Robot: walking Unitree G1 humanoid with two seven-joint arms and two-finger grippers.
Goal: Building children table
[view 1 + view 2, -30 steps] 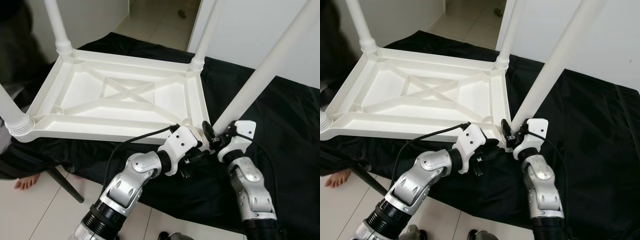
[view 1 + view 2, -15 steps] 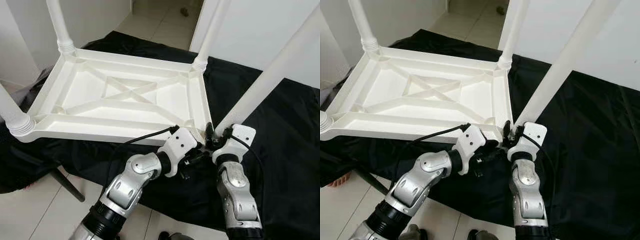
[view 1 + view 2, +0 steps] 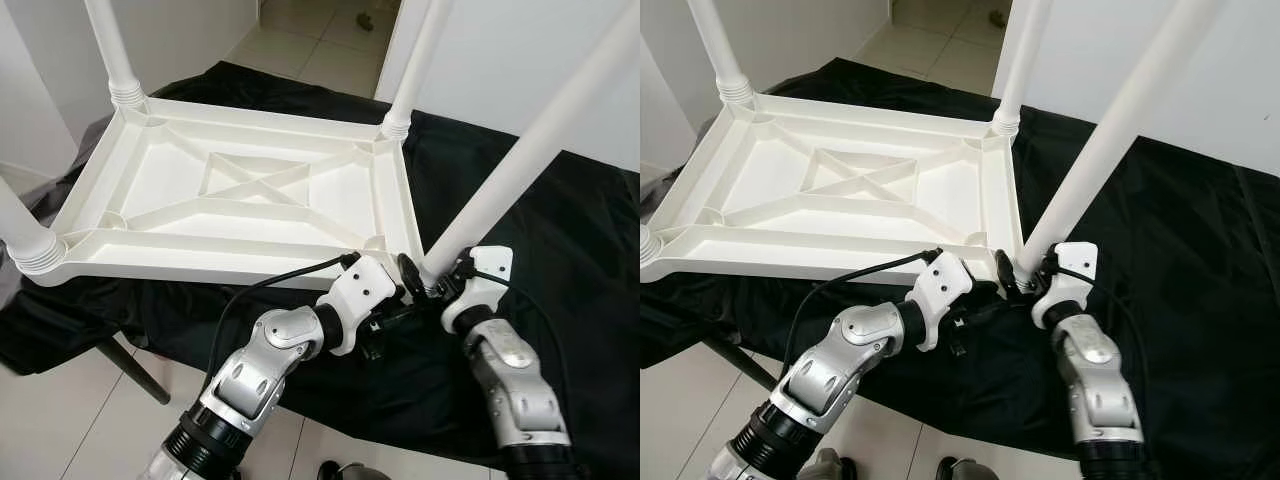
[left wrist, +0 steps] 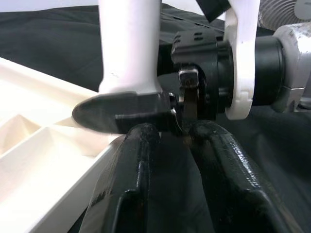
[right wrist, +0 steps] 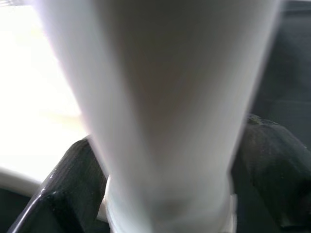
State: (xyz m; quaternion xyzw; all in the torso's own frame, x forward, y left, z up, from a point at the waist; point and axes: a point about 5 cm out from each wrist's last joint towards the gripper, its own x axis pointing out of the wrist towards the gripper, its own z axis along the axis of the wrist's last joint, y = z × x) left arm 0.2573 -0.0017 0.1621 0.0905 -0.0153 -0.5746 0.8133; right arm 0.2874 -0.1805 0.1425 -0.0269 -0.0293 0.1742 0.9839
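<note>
At near corner of upturned tabletop (image 3: 240, 190) on black-draped bench (image 3: 560, 230), right pincer (image 3: 1025, 277) clamping leg (image 3: 500, 190) low; left pincer (image 3: 392, 312) slightly open beside; probably light, stiff, slick plastic.

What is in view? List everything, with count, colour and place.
Tabletop: one, white, upside down on the cloth, ribbed underside up.
Legs: four, white, one at each corner of the tabletop; far left, far right, near left, near right, the last leaning to the right.
Cloth: one, black, spread under the tabletop.
Floor: pale tiles, in front of the cloth and beyond it.
Wall: white, behind the cloth.
Left pincer: black fingers nearly together, at the near right corner, next to the right one.
Right pincer: black, shut around the foot of the near right leg.
</note>
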